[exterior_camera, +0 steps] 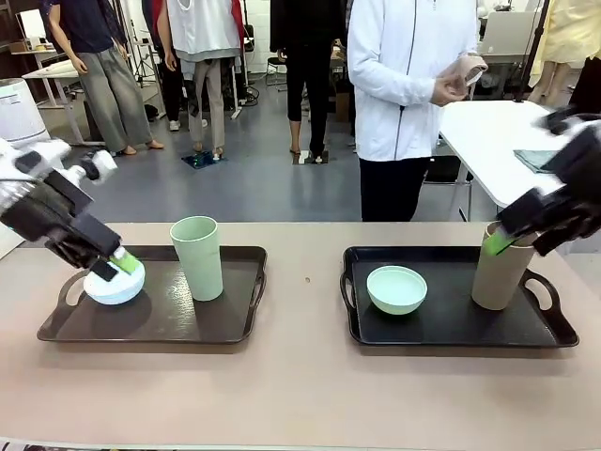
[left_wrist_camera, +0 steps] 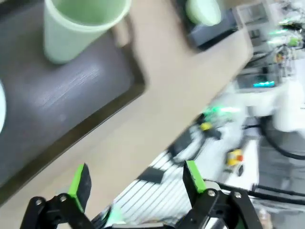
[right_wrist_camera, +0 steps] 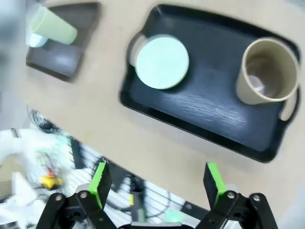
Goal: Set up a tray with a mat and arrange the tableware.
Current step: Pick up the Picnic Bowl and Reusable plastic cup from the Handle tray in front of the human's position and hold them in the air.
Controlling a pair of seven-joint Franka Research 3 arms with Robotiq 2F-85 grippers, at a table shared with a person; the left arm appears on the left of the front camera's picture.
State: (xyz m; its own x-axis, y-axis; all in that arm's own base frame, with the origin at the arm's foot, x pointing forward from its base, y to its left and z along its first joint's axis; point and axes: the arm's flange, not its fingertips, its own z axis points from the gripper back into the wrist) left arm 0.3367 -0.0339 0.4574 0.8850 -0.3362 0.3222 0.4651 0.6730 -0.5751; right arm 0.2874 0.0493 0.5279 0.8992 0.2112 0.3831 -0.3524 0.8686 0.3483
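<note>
On each tray sit one bowl and one cup, probably a setting apiece. Left tray (exterior_camera: 235, 324): blue bowl (exterior_camera: 115, 284) at 9 o'clock, green cup (exterior_camera: 197, 258) nearer 3. Right tray (exterior_camera: 451, 324): mint bowl (exterior_camera: 396, 288) toward 9, brown cup (exterior_camera: 500, 272) at 3. The left gripper (exterior_camera: 117, 263) hangs by the blue bowl and the right gripper (exterior_camera: 502, 242) by the brown cup's rim, both with jaws spread and empty.

Matt plastic: pale green cup (exterior_camera: 197, 258), mint bowl (exterior_camera: 396, 288). Faint brushed sheen: black tray (exterior_camera: 451, 327). Smooth, matt: table (exterior_camera: 300, 395).
</note>
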